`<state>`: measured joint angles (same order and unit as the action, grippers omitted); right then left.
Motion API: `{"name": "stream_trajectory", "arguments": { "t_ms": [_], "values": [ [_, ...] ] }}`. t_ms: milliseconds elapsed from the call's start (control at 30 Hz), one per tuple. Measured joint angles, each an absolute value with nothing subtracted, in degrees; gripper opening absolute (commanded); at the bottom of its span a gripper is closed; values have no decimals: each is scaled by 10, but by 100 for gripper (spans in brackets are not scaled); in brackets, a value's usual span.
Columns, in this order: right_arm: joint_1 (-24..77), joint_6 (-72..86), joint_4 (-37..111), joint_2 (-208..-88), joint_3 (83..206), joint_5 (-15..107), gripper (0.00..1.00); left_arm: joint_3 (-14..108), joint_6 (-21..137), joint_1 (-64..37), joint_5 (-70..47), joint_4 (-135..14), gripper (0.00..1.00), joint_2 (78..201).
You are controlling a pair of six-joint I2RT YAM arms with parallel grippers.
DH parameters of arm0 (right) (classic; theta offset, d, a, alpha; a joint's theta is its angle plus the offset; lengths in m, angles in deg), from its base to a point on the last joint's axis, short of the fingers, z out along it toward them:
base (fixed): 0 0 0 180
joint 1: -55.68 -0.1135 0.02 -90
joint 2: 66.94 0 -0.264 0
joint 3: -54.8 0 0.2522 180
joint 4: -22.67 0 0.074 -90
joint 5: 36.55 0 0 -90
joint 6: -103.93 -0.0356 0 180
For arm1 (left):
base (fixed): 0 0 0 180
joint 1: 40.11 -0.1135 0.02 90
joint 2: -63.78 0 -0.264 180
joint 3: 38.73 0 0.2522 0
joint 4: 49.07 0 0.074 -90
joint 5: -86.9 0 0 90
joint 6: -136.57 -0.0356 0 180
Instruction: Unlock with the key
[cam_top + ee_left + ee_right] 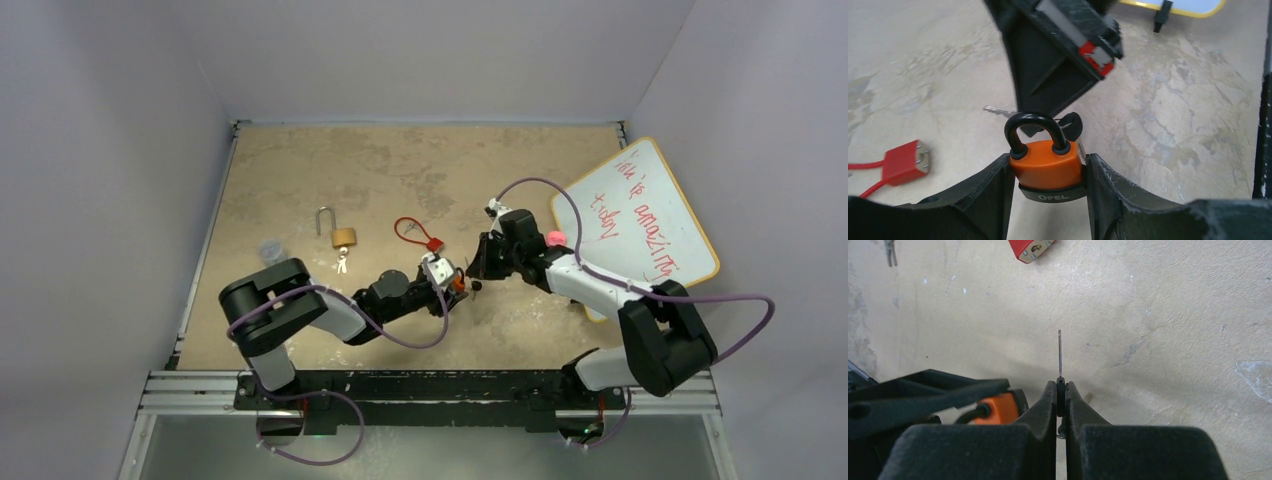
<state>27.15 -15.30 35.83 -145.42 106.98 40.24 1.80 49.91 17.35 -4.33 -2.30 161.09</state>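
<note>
The left jaws are pinching the orange padlock [1046,167] by its sides, with both legs of its black shackle [1035,120] seated in the body, a little toward the near edge from the middle of the bench [300,160]. The right jaws are pressed onto the black head of the key [1060,354], its thin blade sticking out ahead, just beside the padlock; I cannot tell whether they touch. A red cable lock [434,243] lies further back, a brass padlock [343,237] toward the left edge, and a whiteboard [640,225] at the right edge
</note>
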Motion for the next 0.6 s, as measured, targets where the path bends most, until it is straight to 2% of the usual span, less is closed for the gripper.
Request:
{"name": "stream_trajectory", "arguments": {
  "t_ms": [267,400,600],
  "values": [
    [271,-114,400,-1488,1086,404,0,12,477,174,-113,100,23,1730],
    [271,-102,425,-1490,1086,408,0,6,461,173,-120,131,26,1748],
    [271,-98,464,-1463,1088,454,0,-6,448,173,-125,160,37,1761]
  ]
}}
